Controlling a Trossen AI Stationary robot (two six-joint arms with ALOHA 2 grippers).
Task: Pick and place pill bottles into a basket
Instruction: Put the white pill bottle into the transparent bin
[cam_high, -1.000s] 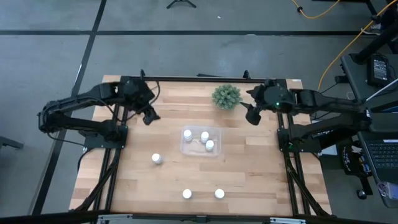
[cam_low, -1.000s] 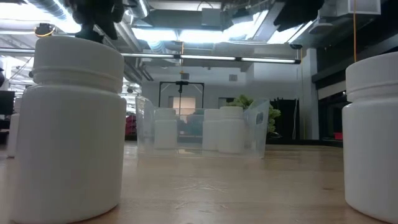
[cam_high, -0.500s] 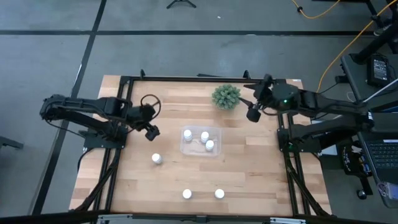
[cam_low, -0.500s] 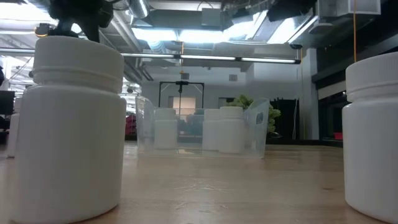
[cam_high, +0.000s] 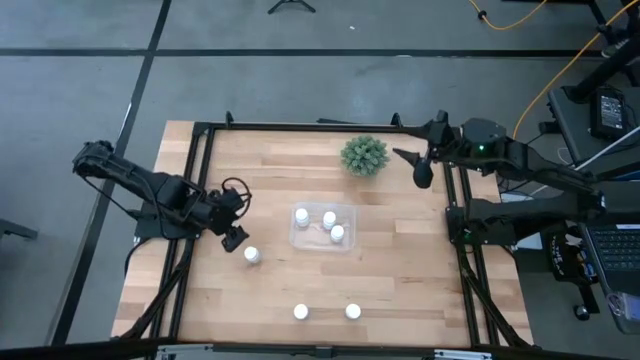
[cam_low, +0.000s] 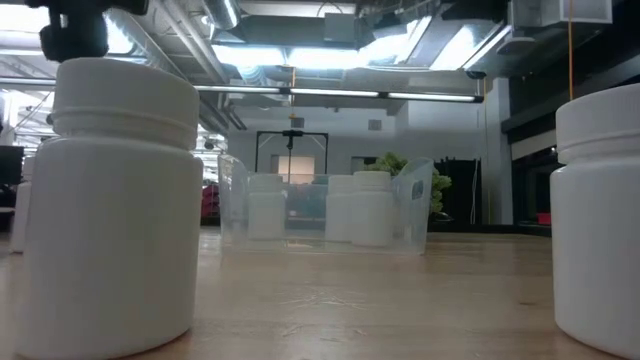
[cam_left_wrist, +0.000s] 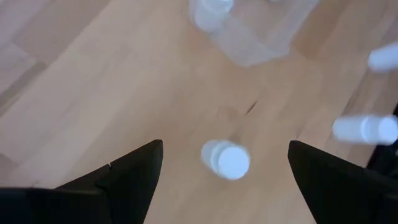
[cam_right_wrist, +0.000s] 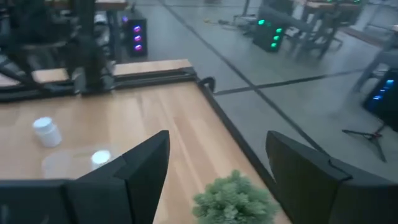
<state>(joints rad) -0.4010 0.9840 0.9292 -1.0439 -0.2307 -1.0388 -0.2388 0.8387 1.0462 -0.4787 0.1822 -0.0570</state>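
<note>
The clear basket (cam_high: 322, 240) sits mid-table with three white pill bottles (cam_high: 329, 218) standing in it. Three more bottles stand loose on the wood: one left of the basket (cam_high: 252, 255) and two near the front edge (cam_high: 300, 312) (cam_high: 352, 311). My left gripper (cam_high: 235, 237) is open, just left of and a little beyond the left loose bottle, which shows ahead between its fingers in the left wrist view (cam_left_wrist: 226, 160). My right gripper (cam_high: 420, 172) is open and empty, raised near the far right edge beside the green plant (cam_high: 364, 155).
The plant stands at the table's far side, right of centre, and shows just ahead of my right gripper (cam_right_wrist: 235, 200). The two front bottles fill the low view's sides (cam_low: 120, 200) (cam_low: 600, 210). Black frame rails run along the table's left and right edges.
My left gripper has moved toward the table's near edge and down, from beside the far left rail to just beside the left loose bottle. My right gripper has drawn back toward the table's right far corner and turned. No bottle has moved.
</note>
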